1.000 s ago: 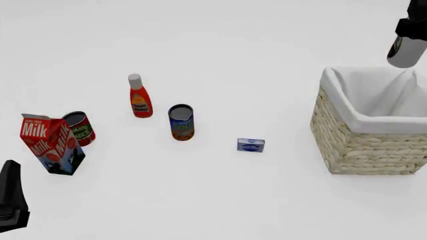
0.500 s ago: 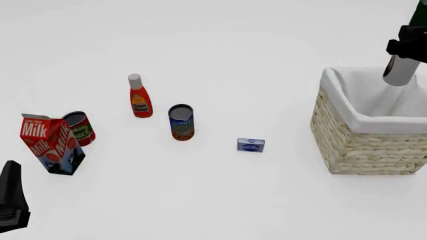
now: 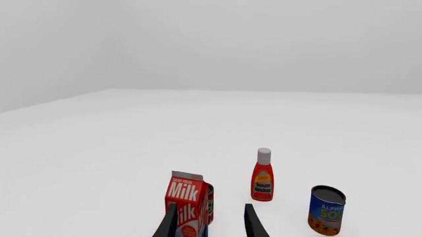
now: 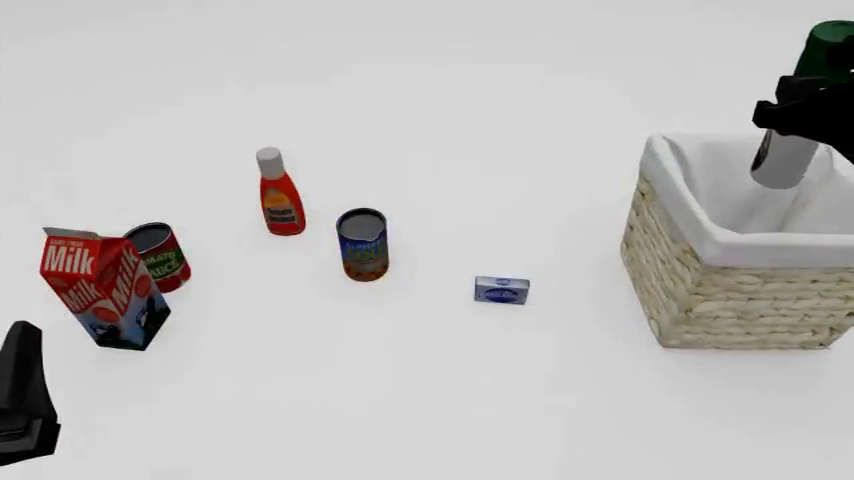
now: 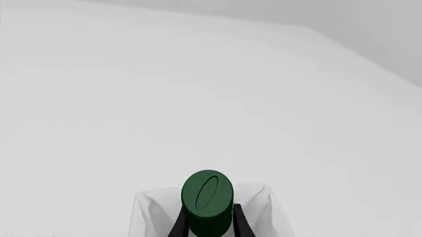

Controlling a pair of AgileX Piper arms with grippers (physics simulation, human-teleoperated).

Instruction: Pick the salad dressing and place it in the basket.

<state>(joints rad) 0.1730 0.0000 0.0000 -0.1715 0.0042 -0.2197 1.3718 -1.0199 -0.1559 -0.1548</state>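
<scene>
My right gripper (image 4: 805, 105) is shut on the neck of the salad dressing (image 4: 782, 160), a white bottle with a dark green cap (image 4: 831, 44). It hangs tilted, with its lower body just inside the opening of the basket (image 4: 727, 290), a square wicker basket with a white cloth lining (image 4: 727, 200). In the right wrist view the green cap (image 5: 207, 195) fills the space between the fingers (image 5: 178, 226), with the basket's lining (image 5: 148, 212) beyond. My left gripper (image 4: 22, 345) stays low at the near left; its fingers (image 3: 252, 224) are apart and empty.
A red ketchup bottle with a white cap (image 4: 279, 195), a blue soup can (image 4: 362, 244), a small blue box (image 4: 502, 290), a milk carton (image 4: 104, 288) and a red can (image 4: 160, 255) stand left of the basket. The milk carton (image 3: 188, 202) is right before the left fingers.
My right gripper has carried the bottle left and down, from above the basket's far right rim into its opening. The green cap has come into the front view. The left arm has not moved.
</scene>
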